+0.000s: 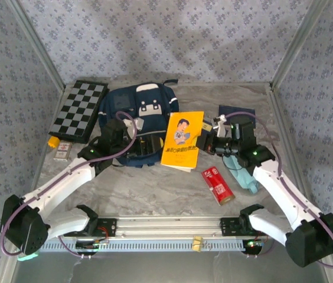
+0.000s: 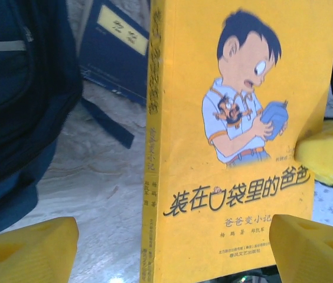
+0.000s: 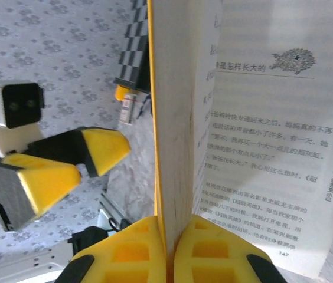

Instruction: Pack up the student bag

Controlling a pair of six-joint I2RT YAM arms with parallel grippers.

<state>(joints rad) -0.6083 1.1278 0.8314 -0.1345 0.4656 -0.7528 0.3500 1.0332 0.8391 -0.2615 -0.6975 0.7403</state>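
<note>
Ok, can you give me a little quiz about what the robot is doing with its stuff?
1. True or false: the right tool grips the yellow book.
2. In the top view, what lies left of the student bag? A chessboard, B red packet, C navy booklet.
3. Fill in: the left tool's jaws stand ____.
Key: 1 true; 2 A; 3 open.

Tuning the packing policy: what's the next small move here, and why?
Probably carry the yellow book left to the student bag: the right gripper is shut on the book's edge, the left gripper stands open, off it, and the bag lies beside it.
</note>
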